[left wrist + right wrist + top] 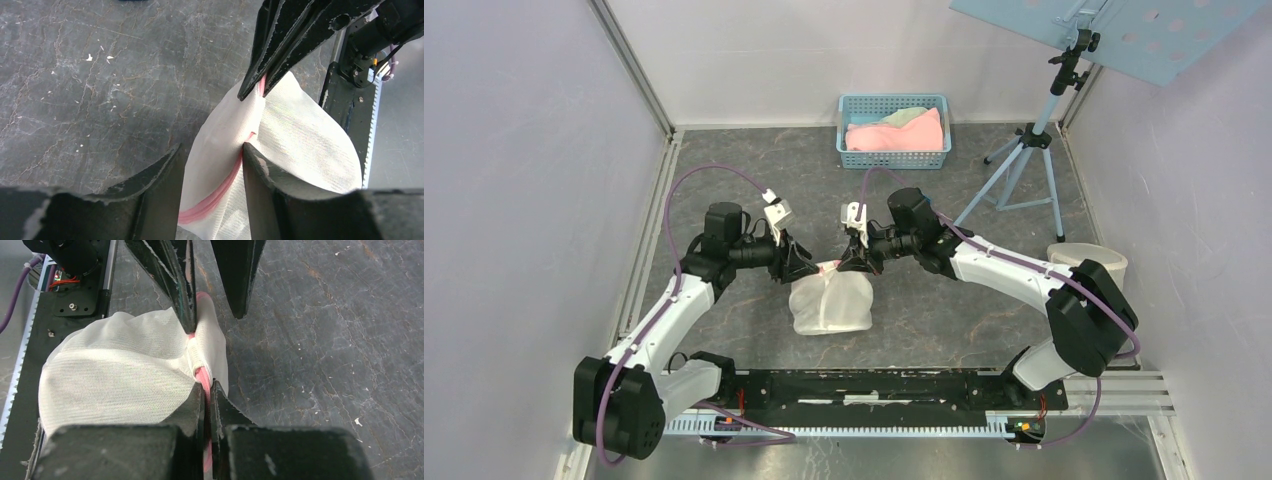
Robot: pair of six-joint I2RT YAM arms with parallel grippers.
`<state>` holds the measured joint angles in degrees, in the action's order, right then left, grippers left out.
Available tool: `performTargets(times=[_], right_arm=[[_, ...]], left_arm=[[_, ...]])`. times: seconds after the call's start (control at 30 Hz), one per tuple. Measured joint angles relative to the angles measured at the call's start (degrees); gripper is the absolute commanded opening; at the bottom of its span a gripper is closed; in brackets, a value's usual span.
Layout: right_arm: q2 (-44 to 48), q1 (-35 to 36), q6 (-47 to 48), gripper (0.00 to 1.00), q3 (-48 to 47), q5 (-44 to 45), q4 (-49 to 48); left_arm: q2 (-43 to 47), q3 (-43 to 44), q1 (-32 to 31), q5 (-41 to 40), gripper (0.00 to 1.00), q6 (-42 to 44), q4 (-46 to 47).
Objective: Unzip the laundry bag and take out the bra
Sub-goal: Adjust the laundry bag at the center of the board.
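Where the bag lies: centre of the top view, between the arms; a white mesh bag [831,305] on the dark table [724,160], gathered up at its upper edge where both grippers meet
Zip: pink zip [201,374] runs along the raised ridge of the bag; the stretch that shows looks closed
Bra: not visible; the mesh hides what is inside, so judged to be in the bag
Right gripper [207,385]: jaws shut, pinching the zip at the ridge, lower centre of the right wrist view
Left gripper [211,147]: jaws about half open, one each side of the ridge; one finger [257,175] touches the mesh just beside the zip; nothing clamped
Relation that matters: the zip's long axis runs from one gripper toward the other, and the left jaws stand across it; in the right wrist view its pink far end sits between them, upper centre
Pull tab: too small to tell whether that pink end is the tab
Nearer arm: both are at the bag; the left is the free one
Step, as judged: right arm anchors the zip line, left arm lines up to take the slider end
Progress, as judged: early; bag not yet open
Next move calls for: left jaws to close on the pink end, not on loose mesh, then pull along the zip away from the right gripper
Risk: pinching mesh with the tab, or dragging the whole bag instead of the slider
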<state>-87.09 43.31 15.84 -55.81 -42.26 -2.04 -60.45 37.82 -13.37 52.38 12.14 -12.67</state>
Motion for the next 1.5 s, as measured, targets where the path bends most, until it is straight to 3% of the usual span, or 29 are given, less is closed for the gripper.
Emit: performTargets(times=[0.53, 0.77, 1.33, 1.5], right_arm=[[0.0, -0.42, -3.37, 0.0, -0.66, -0.72, 0.39], [-0.09, -0.72, -4.68, 0.0, -0.74, -1.05, 0.37], [-0.9, -1.16, -6.73, 0.0, -1.4, -1.68, -0.7], [-1.22, -1.36, -7.15, 0.0, -1.86, -1.73, -0.7]], left_arm=[[-2.34, -0.35, -2.05, -2.49, 0.49, -7.28, 5.25], [-2.73, -2.16, -2.51, -3.39, 0.42, -13.46, 10.69], [-4.2, -4.48, -2.51, -1.03, 0.45, -24.2, 20.55], [-4.48, -5.49, -2.51, 0.13, 0.51, -27.47, 23.96]])
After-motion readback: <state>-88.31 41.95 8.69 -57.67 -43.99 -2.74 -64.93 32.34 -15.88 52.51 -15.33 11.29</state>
